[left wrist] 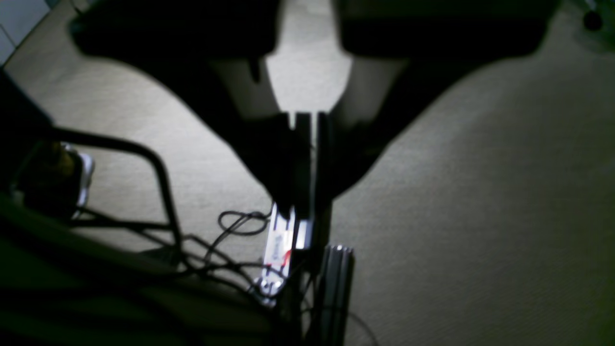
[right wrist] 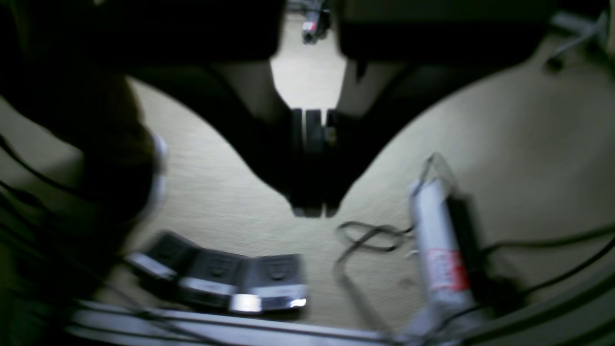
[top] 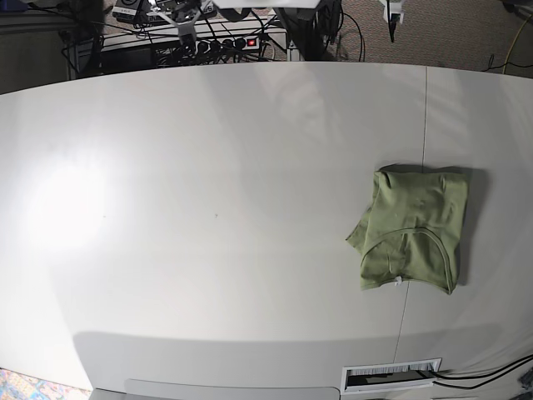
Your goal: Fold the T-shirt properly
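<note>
Two sets of jaws, both pressed together, pinching nothing: I am holding left gripper (left wrist: 302, 192) and right gripper (right wrist: 312, 192) over carpet, off the worktop (top: 208, 208). T-shirt (top: 414, 229) is lying folded, long axis near-to-far, nearer my left arm. Cables cluttering beyond.

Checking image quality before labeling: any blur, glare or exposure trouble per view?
Left wrist: underexposed, soft; left pincer a black silhouette against carpet. Right wrist: dark with motion blur; right pincer likewise silhouetted. Base: sharp, T-shirt clear, broad glare patch on the table.
</note>
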`<state>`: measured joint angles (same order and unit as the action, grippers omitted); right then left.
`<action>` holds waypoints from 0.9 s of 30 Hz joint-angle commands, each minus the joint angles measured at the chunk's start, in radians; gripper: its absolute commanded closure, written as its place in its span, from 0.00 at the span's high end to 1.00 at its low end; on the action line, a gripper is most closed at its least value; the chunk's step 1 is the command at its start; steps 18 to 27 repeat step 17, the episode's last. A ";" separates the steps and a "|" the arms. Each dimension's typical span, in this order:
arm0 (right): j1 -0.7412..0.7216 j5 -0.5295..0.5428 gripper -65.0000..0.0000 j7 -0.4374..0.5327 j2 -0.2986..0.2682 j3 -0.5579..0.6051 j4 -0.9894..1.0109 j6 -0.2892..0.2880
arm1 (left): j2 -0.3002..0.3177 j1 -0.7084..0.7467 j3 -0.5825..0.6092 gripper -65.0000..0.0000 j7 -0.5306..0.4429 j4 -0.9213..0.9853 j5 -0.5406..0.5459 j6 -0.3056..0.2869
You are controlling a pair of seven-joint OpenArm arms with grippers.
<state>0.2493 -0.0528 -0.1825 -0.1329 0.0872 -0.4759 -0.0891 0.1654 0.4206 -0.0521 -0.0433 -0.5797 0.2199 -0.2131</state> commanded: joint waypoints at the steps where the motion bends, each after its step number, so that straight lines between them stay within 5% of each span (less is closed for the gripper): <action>1: 0.002 0.014 0.00 -0.001 -0.008 -0.001 -0.003 0.016 | -0.008 0.008 0.000 0.00 -0.010 0.003 -0.008 -0.007; 9: -0.002 0.076 0.00 -0.048 0.034 -0.001 0.000 0.110 | -0.069 0.004 0.000 0.00 -0.010 0.006 -0.037 -0.004; 27: -0.007 0.087 0.00 -0.037 0.060 -0.001 0.000 0.117 | -0.082 -0.018 0.000 0.00 -0.010 0.006 -0.051 -0.005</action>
